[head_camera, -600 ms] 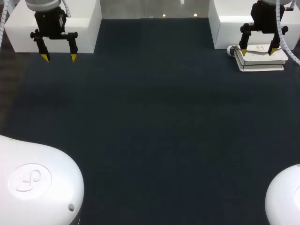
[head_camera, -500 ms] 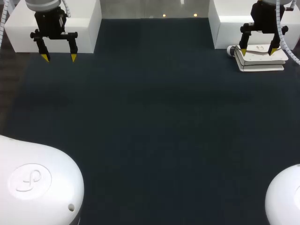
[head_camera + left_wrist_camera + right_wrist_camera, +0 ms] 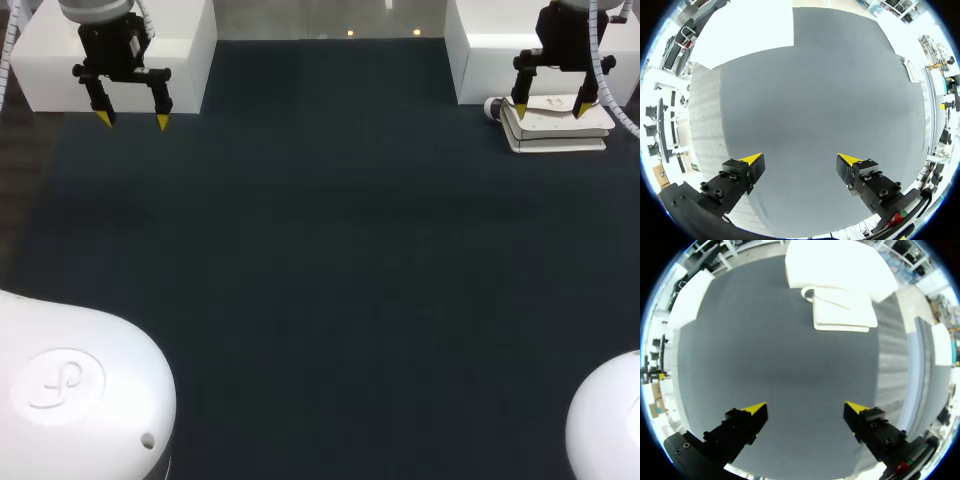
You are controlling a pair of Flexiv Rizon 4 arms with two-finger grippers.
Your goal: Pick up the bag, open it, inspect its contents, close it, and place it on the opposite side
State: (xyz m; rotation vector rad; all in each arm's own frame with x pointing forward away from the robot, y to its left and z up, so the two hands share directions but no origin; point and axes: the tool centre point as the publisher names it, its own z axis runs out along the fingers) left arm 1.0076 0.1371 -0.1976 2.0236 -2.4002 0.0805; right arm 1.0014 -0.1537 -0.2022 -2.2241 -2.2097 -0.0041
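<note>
From overhead, the white bag (image 3: 557, 125) lies at two o'clock on the bench (image 3: 330, 280). The right end effector (image 3: 550, 111) hangs wide above it (poised to grasp, I'd say), and the left end effector (image 3: 133, 120) waits wide at ten o'clock. Left wrist: spread fingers over bench. Right wrist: bag ahead, one o'clock, untouched.

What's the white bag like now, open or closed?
Closed: the bag lies flat on the table, flap down, nothing showing inside.

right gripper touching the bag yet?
Apart. Right wrist view shows the right gripper open, bare mat between its tips and the bag ahead.
</note>
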